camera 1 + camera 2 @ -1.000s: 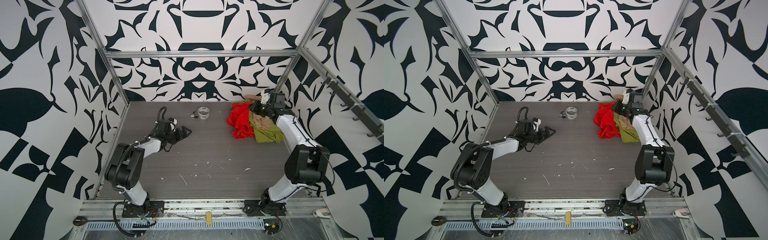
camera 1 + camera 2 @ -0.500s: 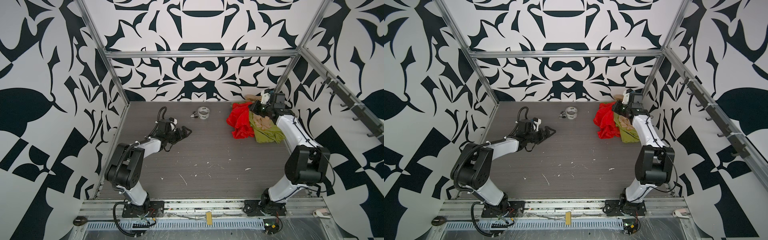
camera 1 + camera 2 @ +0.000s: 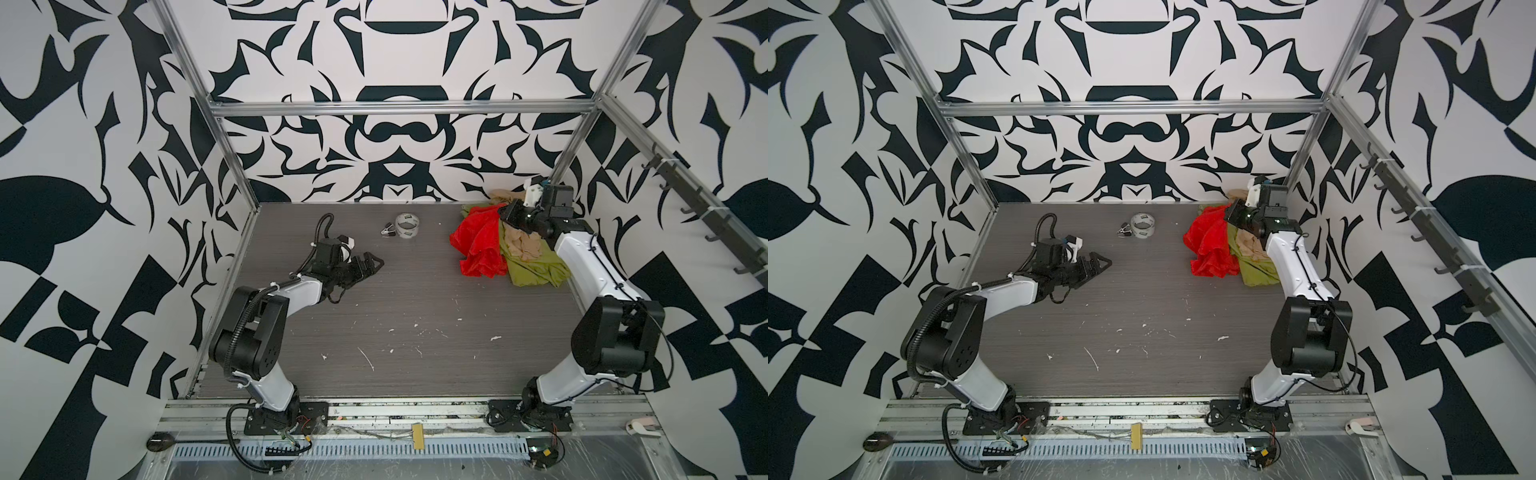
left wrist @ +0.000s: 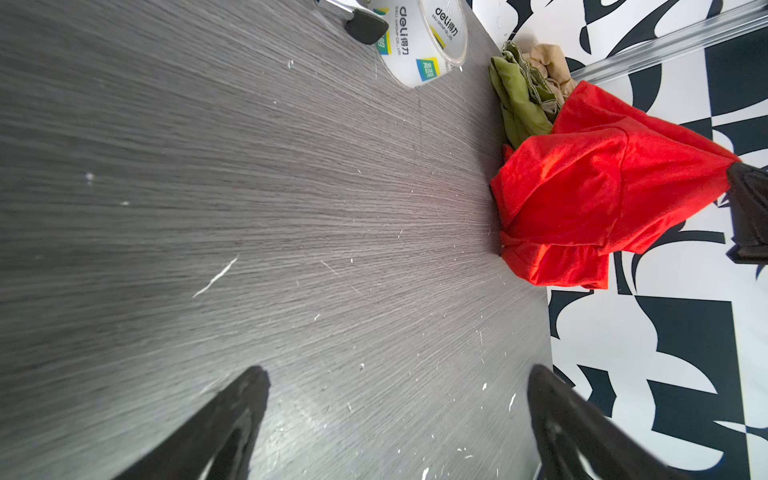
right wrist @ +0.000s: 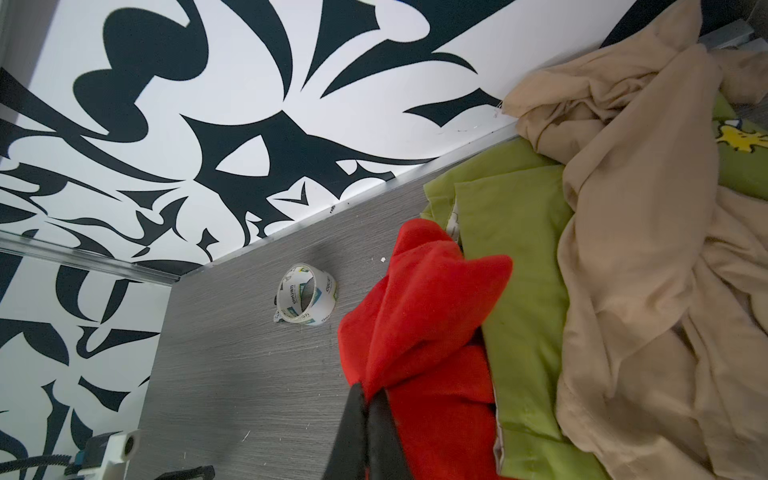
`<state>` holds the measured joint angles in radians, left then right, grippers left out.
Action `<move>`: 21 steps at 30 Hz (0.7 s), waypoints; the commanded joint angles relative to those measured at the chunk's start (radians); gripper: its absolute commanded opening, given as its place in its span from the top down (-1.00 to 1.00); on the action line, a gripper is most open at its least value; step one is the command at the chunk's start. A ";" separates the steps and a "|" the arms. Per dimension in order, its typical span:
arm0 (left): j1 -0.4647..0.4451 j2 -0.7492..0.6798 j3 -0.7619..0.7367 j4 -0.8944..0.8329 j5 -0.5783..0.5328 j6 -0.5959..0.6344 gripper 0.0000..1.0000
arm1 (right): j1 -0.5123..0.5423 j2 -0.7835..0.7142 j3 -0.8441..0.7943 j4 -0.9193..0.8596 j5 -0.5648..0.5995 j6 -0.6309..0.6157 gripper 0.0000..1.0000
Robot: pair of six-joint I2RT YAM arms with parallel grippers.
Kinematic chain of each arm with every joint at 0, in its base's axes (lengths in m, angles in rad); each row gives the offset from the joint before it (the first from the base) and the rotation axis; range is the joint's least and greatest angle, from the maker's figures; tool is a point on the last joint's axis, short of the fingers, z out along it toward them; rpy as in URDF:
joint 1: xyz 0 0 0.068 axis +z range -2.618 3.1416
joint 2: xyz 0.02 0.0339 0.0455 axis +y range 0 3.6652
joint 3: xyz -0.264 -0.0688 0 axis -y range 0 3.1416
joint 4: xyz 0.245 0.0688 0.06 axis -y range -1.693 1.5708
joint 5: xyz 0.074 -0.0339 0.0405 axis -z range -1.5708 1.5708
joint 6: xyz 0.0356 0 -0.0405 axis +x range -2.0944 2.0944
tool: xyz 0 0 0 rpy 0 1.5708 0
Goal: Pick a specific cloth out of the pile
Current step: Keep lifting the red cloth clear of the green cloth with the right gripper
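The pile (image 3: 528, 266) of olive-green, beige and red cloths lies in the far right corner of the table in both top views. The red cloth (image 3: 478, 245) (image 5: 428, 316) forms the pile's left side, and one fold of it is drawn up into a peak. My right gripper (image 5: 368, 399) (image 3: 503, 215) is shut on that fold, with red fabric pinched between the closed jaws. The olive-green cloth (image 5: 519, 249) and the beige cloth (image 5: 644, 249) lie beside it. My left gripper (image 3: 372, 262) (image 4: 397, 374) hangs open and empty low over the bare table at the left, pointing towards the red cloth (image 4: 582, 195).
A clear tape roll (image 3: 406, 226) (image 4: 419, 41) and a small black clip (image 3: 388, 230) lie near the back wall, left of the pile. Patterned walls and aluminium frame posts (image 3: 573, 137) close in the corner behind the pile. White flecks dot the grey tabletop (image 3: 415, 324).
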<state>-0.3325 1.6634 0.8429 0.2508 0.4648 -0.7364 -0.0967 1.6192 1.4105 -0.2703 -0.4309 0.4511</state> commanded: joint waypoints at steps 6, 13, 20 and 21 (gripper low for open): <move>-0.003 -0.032 -0.016 0.016 0.005 -0.006 -0.99 | 0.000 -0.067 0.006 0.071 -0.017 0.009 1.00; -0.003 -0.033 -0.018 0.016 0.005 -0.007 -0.99 | 0.000 -0.082 0.004 0.070 -0.018 0.008 1.00; -0.007 -0.039 -0.019 0.017 0.004 -0.008 -0.99 | 0.000 -0.094 0.002 0.067 -0.018 0.009 1.00; -0.006 -0.040 -0.018 0.017 0.003 -0.008 -0.99 | 0.000 -0.095 0.001 0.066 -0.019 0.010 1.00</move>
<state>-0.3344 1.6547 0.8410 0.2512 0.4644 -0.7368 -0.0967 1.5730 1.4048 -0.2714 -0.4316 0.4515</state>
